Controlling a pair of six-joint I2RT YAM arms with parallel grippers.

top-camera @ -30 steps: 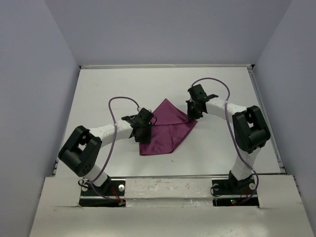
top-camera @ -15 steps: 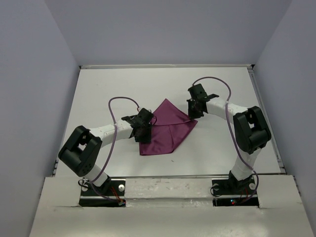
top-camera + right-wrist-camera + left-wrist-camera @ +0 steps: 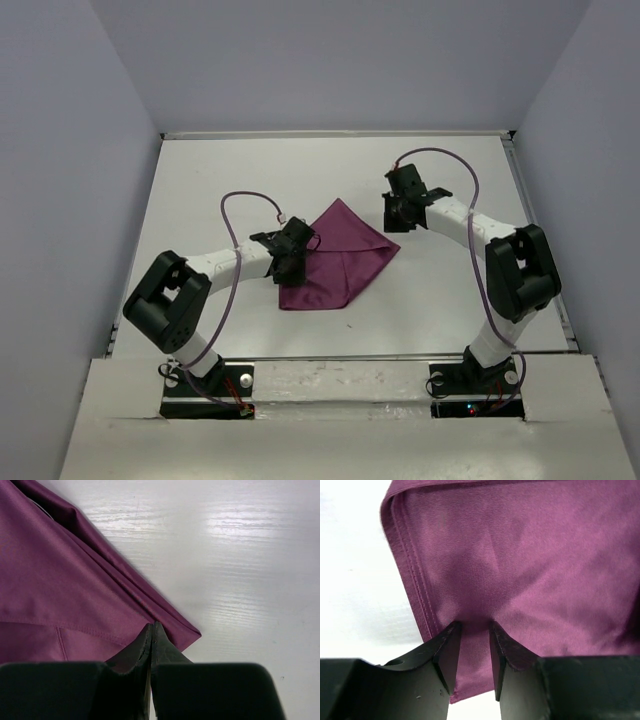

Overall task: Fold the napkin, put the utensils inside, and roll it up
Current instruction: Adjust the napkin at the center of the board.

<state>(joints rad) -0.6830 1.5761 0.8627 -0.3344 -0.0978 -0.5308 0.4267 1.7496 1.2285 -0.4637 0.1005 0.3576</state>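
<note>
Napkin (image 3: 345,255) of plum-purple cloth lies flat on the white table (image 3: 250,170), near its middle and between the two arms, with one pointed corner toward the far edge and its broader end toward the arm bases. Doubled hems along its borders, seen in both wrist views, show the napkin folded over on itself in layers. The left gripper (image 3: 474,627) is down on the cloth just inside its left border, its jaws partly drawn together with a narrow gap. A pucker of fabric is gathered between the black fingers (image 3: 445,652), and creases fan out from that spot across the cloth, so the tool is pinching the napkin. The stitched left hem runs past the outer finger, with bare table beyond it. The right gripper (image 3: 151,627) has its jaws pressed tight together, with nothing seen between them. In its own wrist view the tips line up over the hem close to the napkin's right corner, while the overhead view puts the tool on the far side of that corner. Whether the tips touch the cloth cannot be told. Purple cables (image 3: 240,197) arc over both arms.
</note>
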